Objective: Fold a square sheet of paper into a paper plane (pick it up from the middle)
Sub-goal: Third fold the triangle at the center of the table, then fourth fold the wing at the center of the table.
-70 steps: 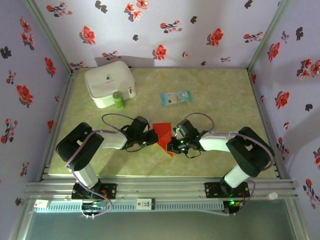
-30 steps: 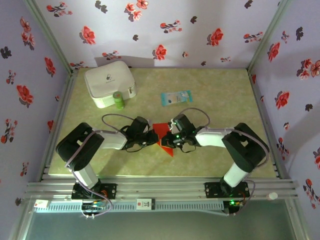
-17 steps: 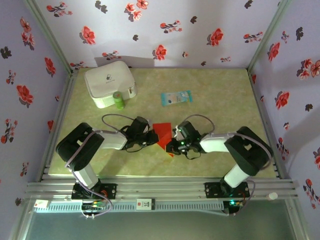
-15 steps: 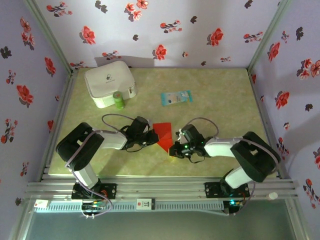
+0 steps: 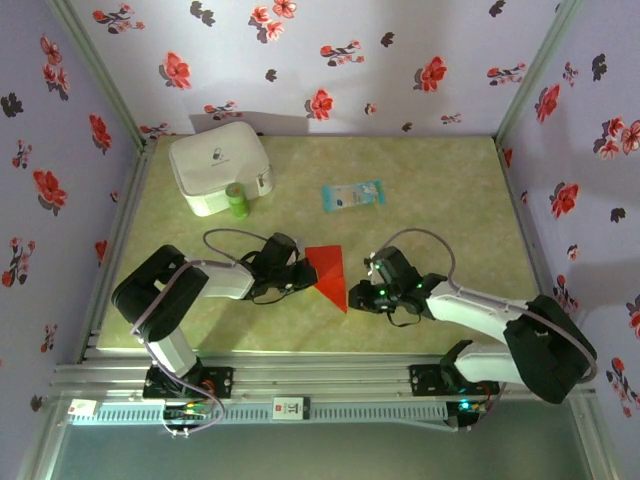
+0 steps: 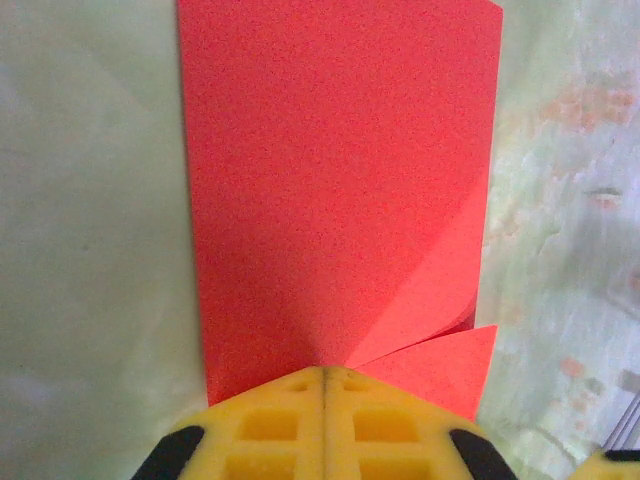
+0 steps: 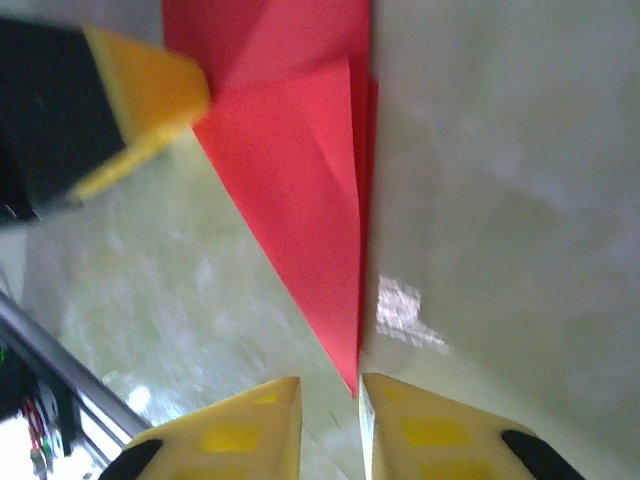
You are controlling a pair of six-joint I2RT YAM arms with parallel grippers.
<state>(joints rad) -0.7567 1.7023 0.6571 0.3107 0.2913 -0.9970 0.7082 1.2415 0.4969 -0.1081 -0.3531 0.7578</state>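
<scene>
**Left gripper pinches the red paper, right gripper slightly open at its tip**

The red paper (image 5: 328,272) lies flat on the table (image 5: 450,230), about in the middle between left and right and closer to the near edge. Only its near part is folded to a triangle, and its sharp tip points to the near side. The left gripper (image 5: 303,276) reaches in from the left. In its wrist view the 2 yellow fingers (image 6: 270,425) press together with no gap and pinch the edge of the paper. The right gripper (image 5: 357,298) is just right of the near tip. Its jaws stand a narrow gap apart, the paper tip reaches only to the mouth of this gap, and they hold nothing. A white case (image 5: 218,165) sits at the far left with a small green bottle (image 5: 237,200) just beside it. A pale blue packet (image 5: 352,194) lies farther back than the paper.
</scene>
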